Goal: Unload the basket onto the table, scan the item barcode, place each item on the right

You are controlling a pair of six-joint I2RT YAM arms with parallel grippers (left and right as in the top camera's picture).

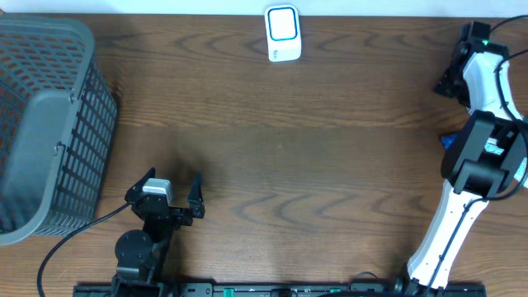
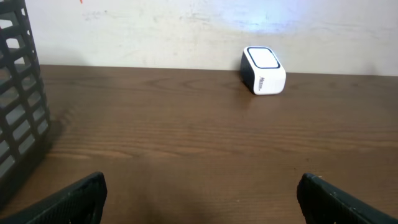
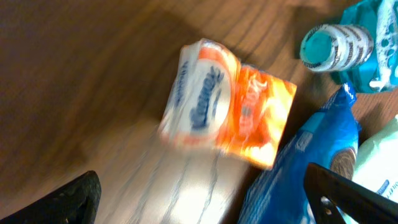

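Observation:
The barcode scanner (image 1: 282, 33) is a small white box with a blue-rimmed face at the table's far edge; the left wrist view shows this scanner (image 2: 263, 70) against the wall. In the right wrist view an orange-and-white tissue pack (image 3: 227, 106) lies blurred on the wood, ahead of my right gripper (image 3: 205, 202). That gripper is open, with only table between its fingers (image 3: 68, 199). My left gripper (image 1: 172, 194) stands open and empty near the front edge, facing the scanner. In the overhead view the tissue pack is hidden.
A grey mesh basket (image 1: 49, 124) fills the left side. Beside the tissue pack lie a blue packet (image 3: 305, 168), a teal-capped bottle (image 3: 336, 43) and a pale pack (image 3: 379, 168). The right arm (image 1: 483, 157) reaches along the table's right edge.

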